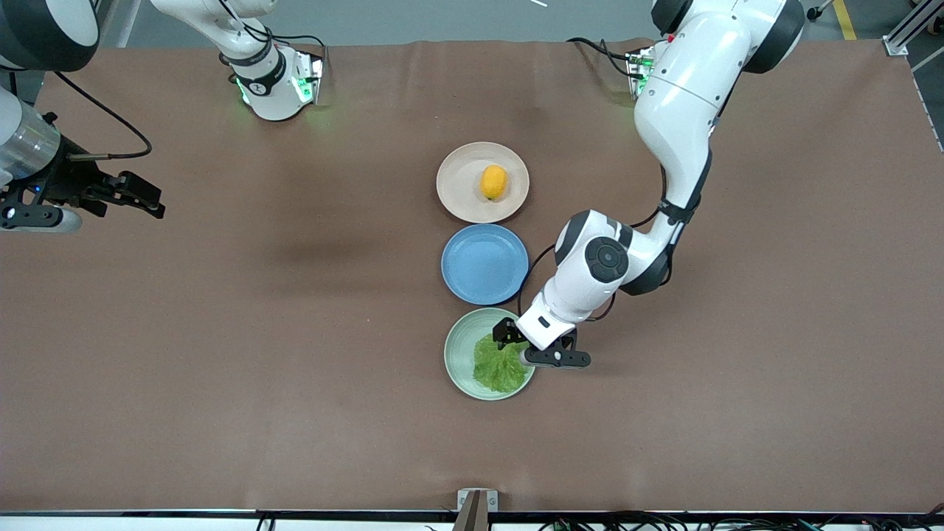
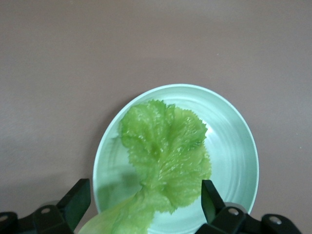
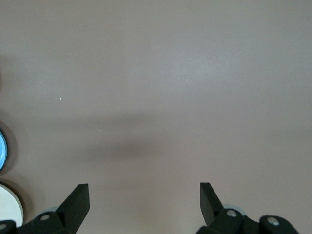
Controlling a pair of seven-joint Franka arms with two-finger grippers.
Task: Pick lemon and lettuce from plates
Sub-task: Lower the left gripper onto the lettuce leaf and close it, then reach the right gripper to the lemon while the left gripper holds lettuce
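Note:
The lettuce [image 1: 500, 365] lies on the mint green plate [image 1: 461, 346], the plate nearest the front camera. My left gripper [image 1: 514, 345] is low over that plate, open, its fingers either side of the leaf's paler stem end. In the left wrist view the lettuce [image 2: 165, 156] fills the middle of the plate [image 2: 234, 141], and the gripper [image 2: 144, 200] holds nothing. The lemon [image 1: 494, 181] sits on the beige plate [image 1: 461, 181], nearest the robots' bases. My right gripper [image 1: 151, 199] hangs open and empty over bare table at the right arm's end; the arm waits.
A blue plate [image 1: 484, 263] with nothing on it lies between the beige and mint plates. The right wrist view shows the open gripper [image 3: 144, 197] over brown table, with slivers of the blue plate [image 3: 1, 151] and the beige plate [image 3: 9, 204] at its edge.

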